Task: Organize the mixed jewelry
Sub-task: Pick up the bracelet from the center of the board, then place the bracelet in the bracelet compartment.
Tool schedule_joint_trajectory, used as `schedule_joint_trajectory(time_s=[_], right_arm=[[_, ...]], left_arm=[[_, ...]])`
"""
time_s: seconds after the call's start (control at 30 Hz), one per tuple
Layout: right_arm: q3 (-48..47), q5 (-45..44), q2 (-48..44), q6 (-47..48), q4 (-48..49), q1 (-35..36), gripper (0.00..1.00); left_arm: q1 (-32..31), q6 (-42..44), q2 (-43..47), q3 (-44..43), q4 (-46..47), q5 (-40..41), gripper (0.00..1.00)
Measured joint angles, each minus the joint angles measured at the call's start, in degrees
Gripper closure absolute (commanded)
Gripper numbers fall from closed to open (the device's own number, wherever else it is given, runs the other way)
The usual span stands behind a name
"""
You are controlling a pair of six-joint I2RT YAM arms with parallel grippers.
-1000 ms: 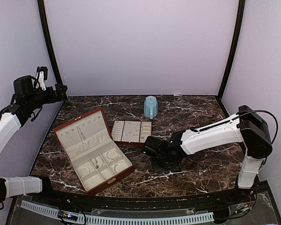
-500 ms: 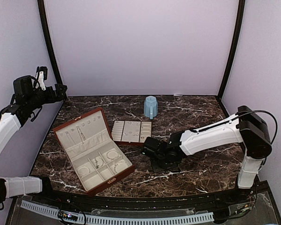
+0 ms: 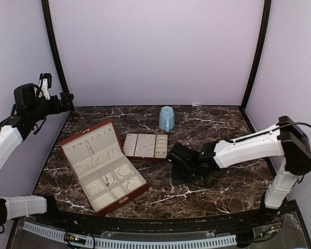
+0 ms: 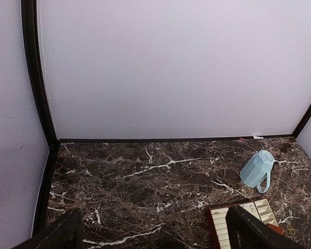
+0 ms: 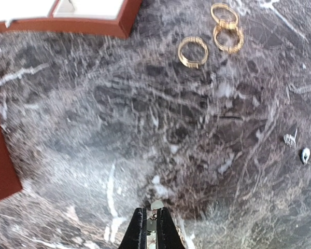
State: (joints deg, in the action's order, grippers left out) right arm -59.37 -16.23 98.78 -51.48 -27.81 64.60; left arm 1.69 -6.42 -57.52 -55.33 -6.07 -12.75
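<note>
right gripper [image 5: 151,228] shifted rightward, clamping tiny silver stud [image 5: 155,205], left gripper [image 4: 155,234] spread wide

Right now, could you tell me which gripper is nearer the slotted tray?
Right. The right gripper hangs just right of the slotted tray; the left gripper is raised far left.

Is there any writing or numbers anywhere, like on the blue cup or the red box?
None: no words, numbers or signs can be read in any view.
The blue mug, the jewelry box and the slotted tray look plain.
The rings are too small to show any marks.
</note>
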Motion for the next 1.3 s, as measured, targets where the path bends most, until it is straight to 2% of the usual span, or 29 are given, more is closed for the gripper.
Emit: schedule_joint_trajectory(time_s=[0.5, 0.67, 1.03, 1.3], right_arm=[[2.73, 7.32, -6.54, 7.37, 14.29, -0.48, 1.00], [1.33, 9.18, -6.84, 9.70, 15.91, -0.48, 1.00], [-11.78, 11.61, -6.43, 15.08, 14.27, -0.48, 1.00], [-19.93, 14.40, -1.22, 19.65, 13.20, 0.07, 1.00]], left_arm=[[0.00, 0.44, 0.17, 0.37, 0.04, 0.44, 0.01], [0.00, 0.46, 0.17, 0.37, 0.02, 0.63, 0.01], [0.00, 0.48, 0.24, 0.37, 0.04, 1.20, 0.01], [0.00, 0.44, 0.24, 0.42, 0.04, 1.18, 0.01]])
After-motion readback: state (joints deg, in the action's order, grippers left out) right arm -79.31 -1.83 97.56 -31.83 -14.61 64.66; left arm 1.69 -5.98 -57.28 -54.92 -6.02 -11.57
